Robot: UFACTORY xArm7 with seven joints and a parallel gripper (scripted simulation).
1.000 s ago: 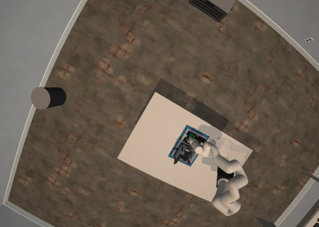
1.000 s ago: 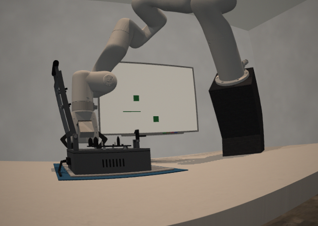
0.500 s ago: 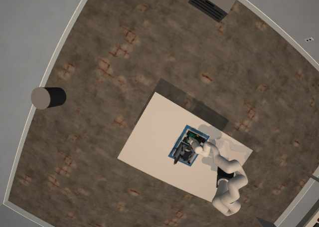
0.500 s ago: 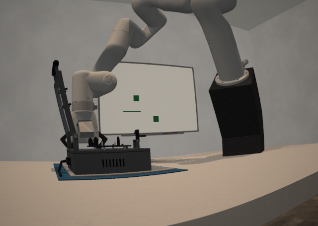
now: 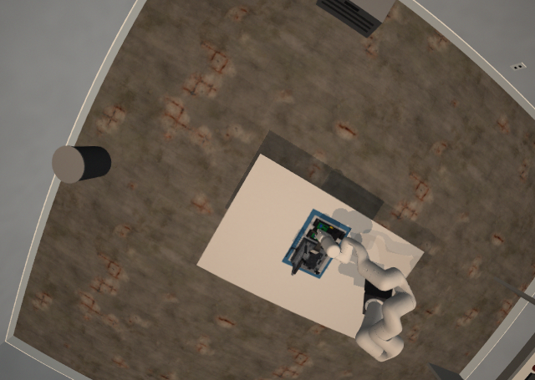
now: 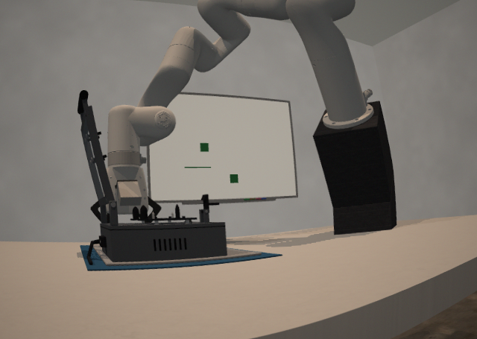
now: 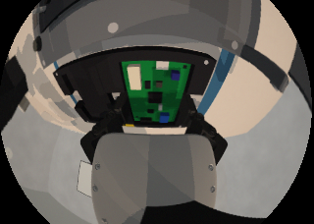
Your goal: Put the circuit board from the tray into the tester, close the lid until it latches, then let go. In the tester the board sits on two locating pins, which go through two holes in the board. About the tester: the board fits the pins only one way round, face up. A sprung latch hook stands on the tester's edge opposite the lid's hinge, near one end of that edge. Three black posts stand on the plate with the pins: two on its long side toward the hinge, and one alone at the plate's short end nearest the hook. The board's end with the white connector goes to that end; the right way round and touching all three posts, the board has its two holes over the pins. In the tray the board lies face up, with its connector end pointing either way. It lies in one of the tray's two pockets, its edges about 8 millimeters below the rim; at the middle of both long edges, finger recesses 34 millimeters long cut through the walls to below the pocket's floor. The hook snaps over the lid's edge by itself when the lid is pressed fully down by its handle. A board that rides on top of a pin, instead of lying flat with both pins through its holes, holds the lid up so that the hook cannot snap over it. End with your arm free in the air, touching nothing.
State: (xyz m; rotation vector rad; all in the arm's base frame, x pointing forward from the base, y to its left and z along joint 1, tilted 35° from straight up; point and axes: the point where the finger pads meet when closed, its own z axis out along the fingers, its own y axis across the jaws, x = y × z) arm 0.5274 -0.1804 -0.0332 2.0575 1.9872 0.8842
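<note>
Likely light, stiff and fragile, circuit board [image 5: 322,226] [image 7: 142,103] wants gentle force. Your gripper [image 5: 318,234] [image 6: 126,217] [image 7: 155,94] pinches its long edges; lift level, sparing components.
</note>
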